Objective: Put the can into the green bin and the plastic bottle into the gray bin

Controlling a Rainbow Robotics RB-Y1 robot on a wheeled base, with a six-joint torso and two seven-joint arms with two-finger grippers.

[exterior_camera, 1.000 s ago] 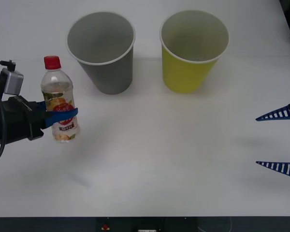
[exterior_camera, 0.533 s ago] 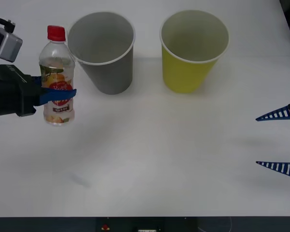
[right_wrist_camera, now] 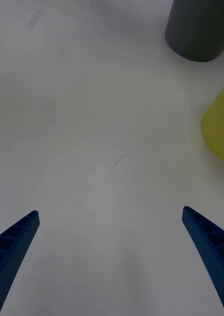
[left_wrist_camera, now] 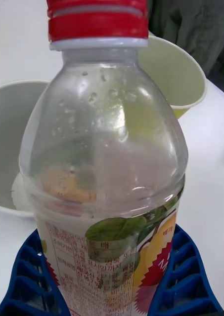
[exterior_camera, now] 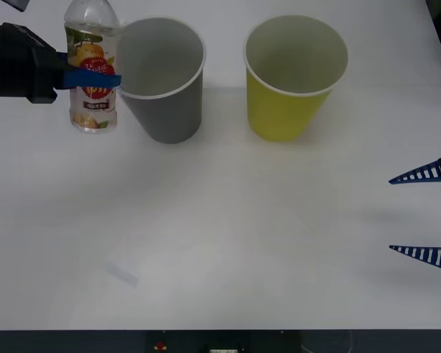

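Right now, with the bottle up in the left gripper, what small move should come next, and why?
Probably carry it a little toward the robot's right, over the gray bin. The left gripper is shut on the upright plastic bottle, lifted just beside that bin's rim but not yet over the opening. The right gripper waits open by the table's right edge, near the green bin.

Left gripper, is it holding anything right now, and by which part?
Yes. The left gripper holds the plastic bottle upright, jaws closed around its labelled middle, beside the gray bin. The right gripper holds nothing.
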